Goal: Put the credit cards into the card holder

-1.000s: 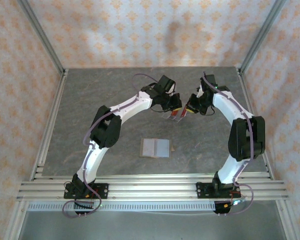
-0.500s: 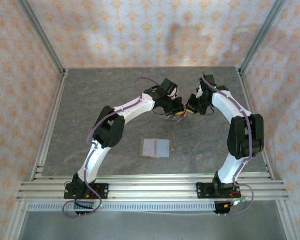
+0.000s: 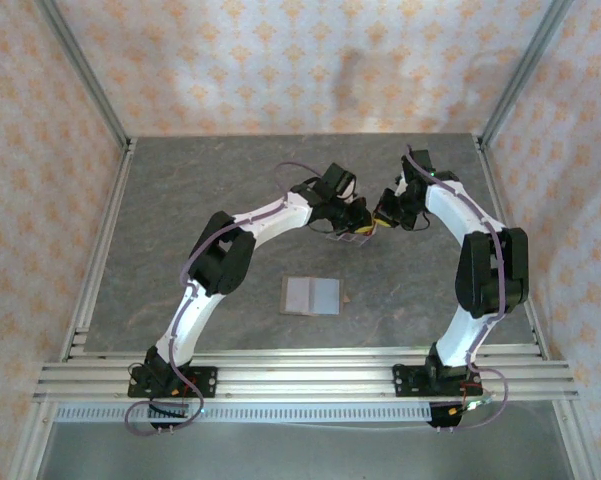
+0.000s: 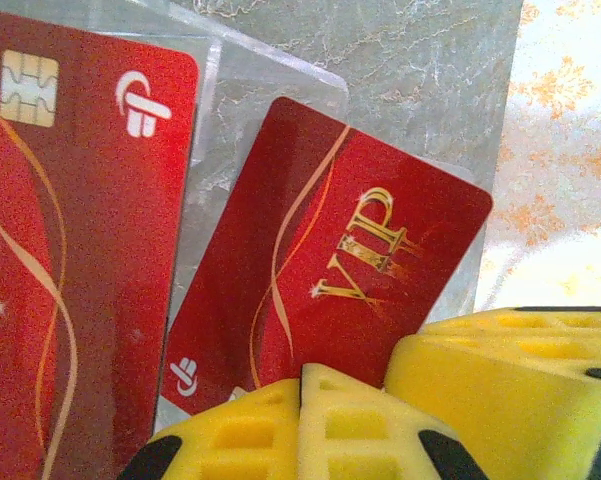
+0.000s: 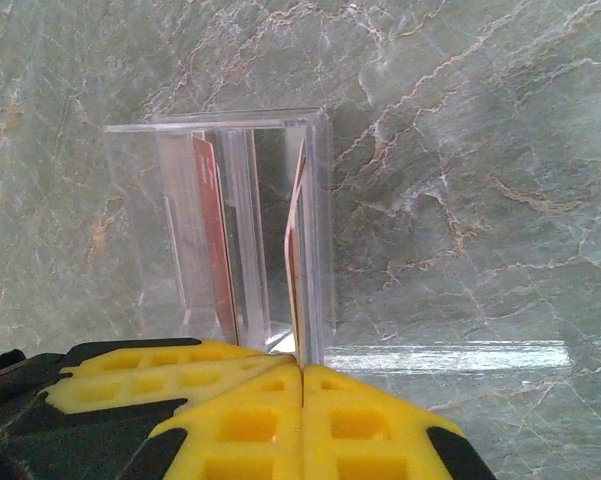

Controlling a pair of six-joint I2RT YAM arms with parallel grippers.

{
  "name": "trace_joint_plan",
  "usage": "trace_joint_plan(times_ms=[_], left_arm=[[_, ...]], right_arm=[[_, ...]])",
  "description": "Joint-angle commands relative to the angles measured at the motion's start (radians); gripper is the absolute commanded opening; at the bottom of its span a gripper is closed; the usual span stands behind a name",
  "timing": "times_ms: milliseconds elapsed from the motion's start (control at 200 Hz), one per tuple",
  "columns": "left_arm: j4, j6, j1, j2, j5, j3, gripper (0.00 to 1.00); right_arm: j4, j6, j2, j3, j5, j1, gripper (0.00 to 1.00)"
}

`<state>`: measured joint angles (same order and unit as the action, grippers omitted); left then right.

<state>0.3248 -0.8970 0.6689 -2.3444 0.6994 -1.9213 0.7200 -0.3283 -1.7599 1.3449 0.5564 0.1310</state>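
Two red credit cards stand in a clear slotted rack: a chip card and a tilted VIP card. My left gripper is shut and empty, with its tips against the VIP card's lower edge. My right gripper is shut at the rack's end, in line with the right card's edge. I cannot tell if it pinches anything. From above, both grippers meet at the rack. The card holder lies open, grey side up, nearer the arm bases.
The marble-grey table lies inside an aluminium frame with patterned walls. A metal rail runs along the near edge by the arm bases. There is bare tabletop left of the arms and around the card holder.
The left arm has moved slightly to the right and down, its gripper still at the rack beside the right gripper. The right arm and the card holder have stayed put.
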Motion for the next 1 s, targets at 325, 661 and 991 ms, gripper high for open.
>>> trace_joint_plan(times_ms=[325,661,991], left_arm=[[-0.001,-0.001,0.023,-0.057,-0.032,0.05,0.02],[-0.002,-0.004,0.014,-0.052,-0.041,0.051,0.02],[0.009,0.001,0.008,-0.058,-0.045,0.036,0.02]], right_arm=[[0.03,0.008,0.023,0.035,0.0,0.002,0.0],[0.05,0.009,0.059,0.045,0.011,0.004,0.02],[0.063,0.011,0.073,0.049,0.012,0.006,0.04]])
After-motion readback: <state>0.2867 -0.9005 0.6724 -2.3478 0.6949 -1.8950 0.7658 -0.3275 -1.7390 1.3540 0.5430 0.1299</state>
